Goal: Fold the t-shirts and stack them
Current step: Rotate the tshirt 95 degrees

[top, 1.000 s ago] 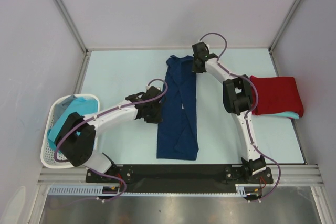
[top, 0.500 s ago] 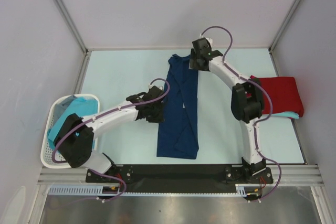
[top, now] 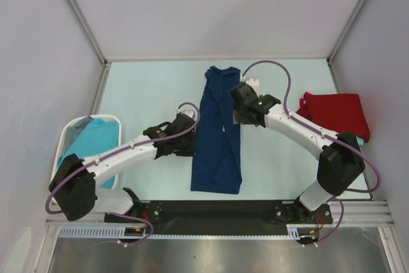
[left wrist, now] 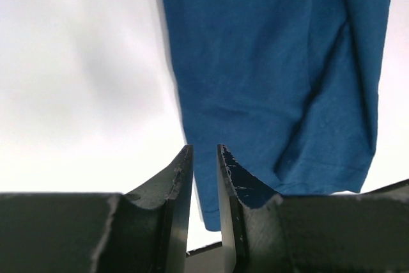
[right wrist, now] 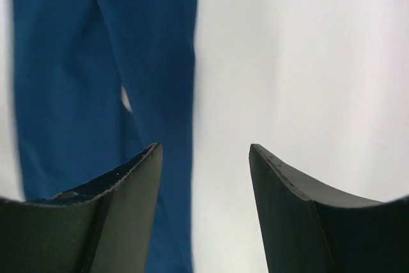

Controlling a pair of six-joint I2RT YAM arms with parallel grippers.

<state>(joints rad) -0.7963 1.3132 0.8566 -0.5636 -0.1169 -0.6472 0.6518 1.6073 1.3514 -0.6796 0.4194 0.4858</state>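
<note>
the navy blue t-shirt [top: 218,135] lies in the middle of the desk [top: 147,87] as a long narrow strip running from the far side towards the arms' bases. its sides are already turned in lengthwise, with creases and overlapping layers down its length. judging by that shape, the sideways folds are done and the strip has yet to be folded across its length into a compact packet

the left arm [top: 128,153] reaches in at the strip's left edge, about halfway along. in the left wrist view its jaws stand only a narrow slit apart, with the blue cloth showing through the gap; no cloth looks pinched. the right arm [top: 300,133] sits over the strip's right edge, a little farther up. its jaws are spread wide and empty in the right wrist view, one tip over the blue cloth [right wrist: 96,62] and the other over bare desk

at the right edge of the desk a folded red t-shirt [top: 335,114] rests on a turquoise t-shirt [top: 359,140], of which only a thin sliver shows along the near side. that looks like a stack of two finished shirts. at the left, a white basket [top: 83,118] holds loose aqua cloth [top: 96,137], so at least one more shirt appears to be waiting

my estimate is that the task is roughly at its midpoint: two shirts stacked, the navy one partly folded and not yet on the stack, and the basket's contents untouched
</note>
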